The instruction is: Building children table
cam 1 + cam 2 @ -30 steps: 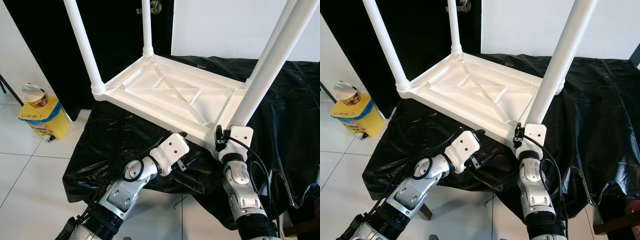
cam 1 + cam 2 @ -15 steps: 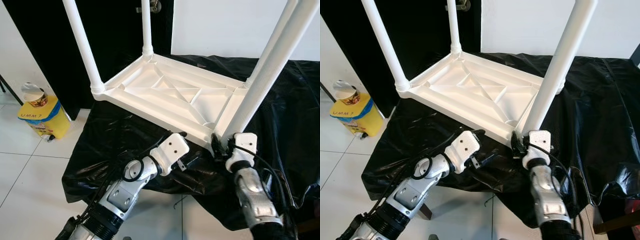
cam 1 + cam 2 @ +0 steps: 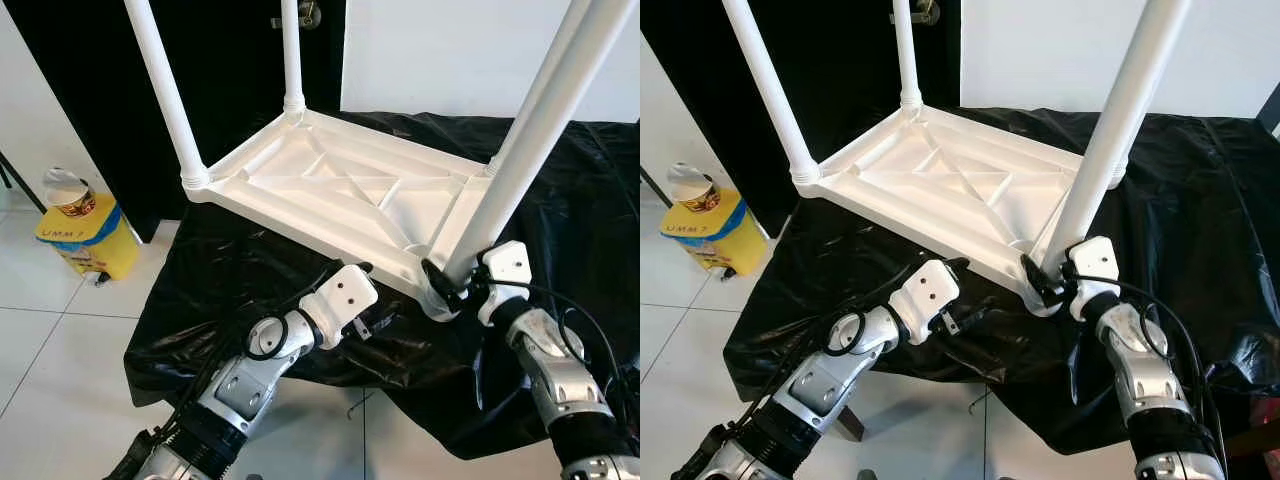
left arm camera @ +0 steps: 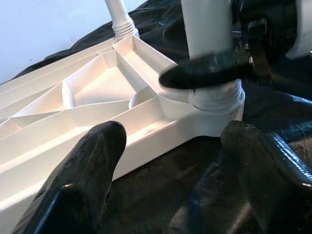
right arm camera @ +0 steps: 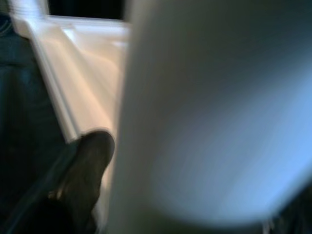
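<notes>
A white plastic children's table [image 3: 340, 195] lies upside down on a black sheet [image 3: 230, 270]. Its white legs stand upward: one at the near left corner [image 3: 165, 90], one at the far left [image 3: 290, 50], one at the far right. My right gripper [image 3: 447, 289] is open around the base of the near right leg [image 3: 530, 140]. That leg looms close and blurred in the right wrist view beside one finger [image 5: 87, 165]. My left gripper [image 4: 170, 180] is open, low before the table's front edge, holding nothing. It faces the leg socket [image 4: 217, 100].
A yellow bin [image 3: 85, 235] topped with a paper cup stands on the white tiled floor at the left. The black sheet hangs over the front edge of its support. Behind are a dark door and a white wall [image 3: 450, 50].
My right arm has swung out to the right, so its wrist now sits at the right side of the near right leg's base instead of in front. The left arm has stayed still.
</notes>
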### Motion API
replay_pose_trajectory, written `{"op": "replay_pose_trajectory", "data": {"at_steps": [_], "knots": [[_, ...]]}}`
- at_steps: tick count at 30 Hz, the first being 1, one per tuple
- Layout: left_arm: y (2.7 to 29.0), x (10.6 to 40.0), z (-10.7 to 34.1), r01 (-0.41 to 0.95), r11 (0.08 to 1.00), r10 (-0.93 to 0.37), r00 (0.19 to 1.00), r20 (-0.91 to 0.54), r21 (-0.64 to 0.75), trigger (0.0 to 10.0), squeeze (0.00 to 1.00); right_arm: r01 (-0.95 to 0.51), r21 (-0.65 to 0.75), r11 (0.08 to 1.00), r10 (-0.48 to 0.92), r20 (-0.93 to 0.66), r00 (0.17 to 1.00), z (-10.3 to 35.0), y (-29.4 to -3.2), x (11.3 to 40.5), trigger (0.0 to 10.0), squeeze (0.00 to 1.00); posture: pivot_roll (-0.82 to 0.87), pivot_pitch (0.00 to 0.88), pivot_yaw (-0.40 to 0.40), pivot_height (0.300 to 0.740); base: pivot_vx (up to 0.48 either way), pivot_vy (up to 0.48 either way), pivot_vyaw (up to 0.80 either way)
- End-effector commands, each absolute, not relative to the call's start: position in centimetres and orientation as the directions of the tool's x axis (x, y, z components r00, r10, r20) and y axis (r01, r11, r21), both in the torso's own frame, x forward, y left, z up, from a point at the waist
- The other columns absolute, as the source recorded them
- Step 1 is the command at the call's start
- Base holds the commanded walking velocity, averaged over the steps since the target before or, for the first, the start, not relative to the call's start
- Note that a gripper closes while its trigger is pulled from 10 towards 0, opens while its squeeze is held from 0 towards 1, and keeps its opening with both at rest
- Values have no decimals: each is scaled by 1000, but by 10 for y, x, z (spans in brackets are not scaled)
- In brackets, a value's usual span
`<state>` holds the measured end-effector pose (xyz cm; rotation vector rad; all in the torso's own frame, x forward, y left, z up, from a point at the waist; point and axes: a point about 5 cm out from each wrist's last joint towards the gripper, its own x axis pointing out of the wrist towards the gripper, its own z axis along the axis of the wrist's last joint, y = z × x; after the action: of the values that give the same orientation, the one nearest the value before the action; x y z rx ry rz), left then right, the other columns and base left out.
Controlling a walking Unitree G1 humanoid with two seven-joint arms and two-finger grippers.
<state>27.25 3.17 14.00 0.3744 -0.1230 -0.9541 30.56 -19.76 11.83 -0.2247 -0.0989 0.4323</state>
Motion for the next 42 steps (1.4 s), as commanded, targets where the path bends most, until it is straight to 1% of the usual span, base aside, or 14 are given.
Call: {"op": "replay_pose_trajectory", "data": {"at_steps": [1, 2, 3, 4, 17, 19, 20, 21, 26, 33, 35, 37, 40, 42], "knots": [[31, 273, 140, 793, 484, -835, 545, -75, 371, 10000, 0, -457, -259, 851, 474, 1, 881, 113, -192, 308, 10000, 0, -3, 0, -41, 740, 0, 0, 0], [32, 273, 141, 790, 487, -833, 548, -73, 371, 10000, 0, -471, -262, 842, 486, -7, 874, 112, -191, 309, 7765, 0, 5, 0, -47, 740, 0, 0, 0], [32, 273, 141, 790, 487, -833, 548, -73, 371, 10000, 0, -471, -262, 842, 486, -7, 874, 112, -191, 309, 7765, 0, 5, 0, -47, 740, 0, 0, 0], [32, 273, 141, 788, 491, -831, 552, -72, 372, 10000, 0, -484, -261, 835, 497, -19, 868, 110, -190, 310, 0, 0, 10, 0, -52, 740, 0, 0, 0], [35, 273, 141, 777, 508, -821, 568, -65, 371, 10000, 0, -523, -239, 818, 528, -49, 848, 100, -193, 308, 0, 0, 16, 0, -57, 740, 0, 0, 0], [35, 273, 141, 777, 508, -821, 567, -65, 371, 10000, 0, -519, -234, 822, 523, -50, 851, 98, -192, 306, 353, 0, 12, 0, -55, 740, 0, 0, 0], [35, 273, 141, 778, 508, -821, 567, -65, 370, 10000, 0, -515, -232, 825, 518, -51, 854, 96, -192, 305, 9255, 0, 12, 0, -55, 740, 0, 0, 0], [35, 272, 141, 779, 508, -822, 566, -66, 368, 10000, 0, -506, -224, 833, 509, -49, 859, 94, -191, 303, 10000, 0, 8, 1, -56, 740, 0, 0, 0], [34, 271, 140, 783, 507, -823, 564, -66, 361, 10000, 0, -458, -207, 865, 462, -32, 886, 91, -191, 299, 10000, 0, 3, 11, -57, 740, 0, 0, 0], [33, 272, 140, 782, 513, -821, 567, -62, 354, 10000, 0, -376, -114, 919, 380, 11, 925, 90, -185, 294, 10000, 0, -4, 20, -57, 740, 0, 0, 0], [33, 272, 140, 782, 513, -822, 566, -60, 353, 10000, 0, -319, -63, 946, 321, 35, 946, 90, -179, 291, 10000, 0, -8, 23, -55, 740, 0, 0, 0], [33, 272, 140, 782, 513, -822, 566, -60, 353, 10000, 0, -319, -63, 946, 321, 35, 946, 90, -179, 291, 10000, 0, -8, 23, -55, 740, 0, 0, 0], [33, 272, 140, 785, 510, -824, 563, -60, 351, 10000, 0, -206, -24, 978, 207, 53, 977, 89, -170, 289, 10000, 0, -12, 24, -52, 740, 0, 0, 0], [33, 272, 140, 785, 510, -824, 563, -60, 351, 10000, 0, -206, -24, 978, 207, 53, 977, 89, -170, 289, 10000, 0, -12, 24, -52, 740, 0, 0, 0]]}}
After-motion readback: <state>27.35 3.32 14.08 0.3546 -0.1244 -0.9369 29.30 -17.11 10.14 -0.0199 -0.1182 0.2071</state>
